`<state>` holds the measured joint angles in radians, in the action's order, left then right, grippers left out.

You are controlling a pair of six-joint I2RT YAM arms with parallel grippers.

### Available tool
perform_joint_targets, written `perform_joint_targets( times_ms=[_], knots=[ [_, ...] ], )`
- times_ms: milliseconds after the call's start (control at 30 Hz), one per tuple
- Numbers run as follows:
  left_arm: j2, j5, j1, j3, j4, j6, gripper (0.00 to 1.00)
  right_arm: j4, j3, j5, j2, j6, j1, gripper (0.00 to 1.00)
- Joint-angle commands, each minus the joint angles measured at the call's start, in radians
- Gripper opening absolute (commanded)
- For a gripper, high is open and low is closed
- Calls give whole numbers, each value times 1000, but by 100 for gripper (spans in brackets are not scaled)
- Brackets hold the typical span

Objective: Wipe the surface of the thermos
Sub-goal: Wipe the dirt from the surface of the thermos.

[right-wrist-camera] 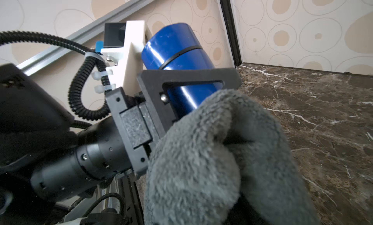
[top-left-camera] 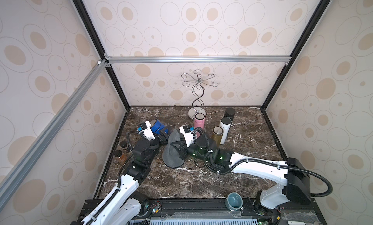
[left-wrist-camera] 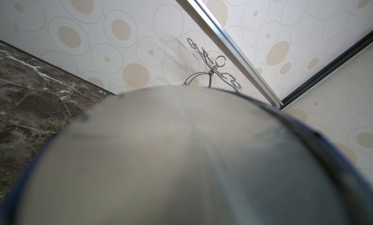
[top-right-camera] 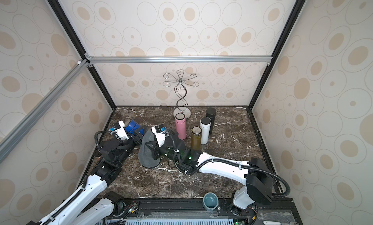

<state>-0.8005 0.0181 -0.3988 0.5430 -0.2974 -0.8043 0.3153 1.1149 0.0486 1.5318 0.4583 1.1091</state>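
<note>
A blue thermos [top-left-camera: 156,126] is held tilted off the marble table at the back left, with my left gripper [top-left-camera: 163,135] shut on its body. In the left wrist view its blurred grey end [left-wrist-camera: 181,153] fills most of the picture. My right gripper [top-left-camera: 176,147] is shut on a grey fluffy cloth [top-left-camera: 172,153], whose fingers are hidden in the folds. The cloth [right-wrist-camera: 212,153] lies bunched against the thermos [right-wrist-camera: 181,58] just past the left gripper's black finger frame [right-wrist-camera: 181,80]. Its lower edge hangs free above the table [top-left-camera: 201,183].
Pink [top-left-camera: 199,123], gold [top-left-camera: 217,135], white [top-left-camera: 225,131] and black [top-left-camera: 230,113] thermoses stand upright right of the cloth. A wire stand [top-left-camera: 198,92] rises at the back wall. Two small jars [top-left-camera: 122,151] sit at the left edge, a grey-blue cup [top-left-camera: 234,200] at the front.
</note>
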Motion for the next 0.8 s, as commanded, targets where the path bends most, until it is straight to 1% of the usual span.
perform_joint_targets(
  times_ms=[0, 133, 300, 367, 433, 533, 633, 667, 767],
  knots=[
    [62, 68, -16, 14, -74, -46, 0, -25, -11, 126, 44, 42, 6, 0],
    [99, 32, -17, 21, -46, -11, 0, -65, -87, 181, 16, 82, 7, 0],
    [92, -19, -16, 27, -14, 36, 0, -123, -189, 228, -61, 128, 13, 0],
    [78, -33, -16, 14, -20, 39, 0, -143, -205, 211, -95, 124, 19, 0],
    [61, -54, -17, 8, -31, 42, 0, -110, -213, 146, -114, 103, 34, 0],
    [29, -86, -17, -9, -51, 42, 0, -52, -174, 80, -97, 21, 88, 0],
    [-4, -114, -18, -15, -56, 36, 0, -36, -83, 2, -16, -7, 106, 0],
    [-16, -120, -18, -13, -48, 29, 0, -24, -57, -8, 19, -8, 105, 0],
    [-25, -131, -21, -5, -28, -4, 0, -49, 32, 32, 110, -14, 110, 0]
  ],
)
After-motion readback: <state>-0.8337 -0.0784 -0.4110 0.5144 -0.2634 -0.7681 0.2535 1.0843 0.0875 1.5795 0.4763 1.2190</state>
